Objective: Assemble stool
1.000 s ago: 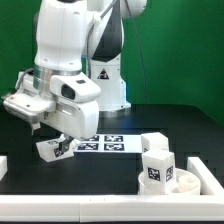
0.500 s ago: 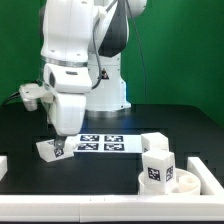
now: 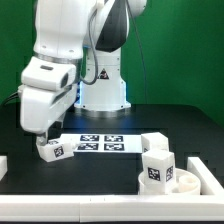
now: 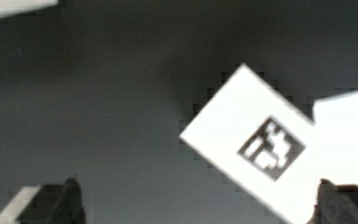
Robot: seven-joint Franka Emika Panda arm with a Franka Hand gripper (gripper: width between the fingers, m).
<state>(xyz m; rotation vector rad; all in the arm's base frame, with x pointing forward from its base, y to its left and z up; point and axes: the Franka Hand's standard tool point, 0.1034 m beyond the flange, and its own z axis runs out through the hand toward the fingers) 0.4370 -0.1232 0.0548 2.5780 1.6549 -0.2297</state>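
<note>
Exterior view
Arm: white, leaning toward the view's left over the black table.
Gripper: low, just above a leg; finger spread unclear here.
Leg: lies on the table beside the marker board, tag facing out.
Seat: at the view's right, with a tagged leg upright in it; another leg just behind.
Writing: none readable; only black-and-white tags.

Wrist view
Fingertips: spread wide, holding nothing.
Leg: at the right, tag showing, tilted.
</note>
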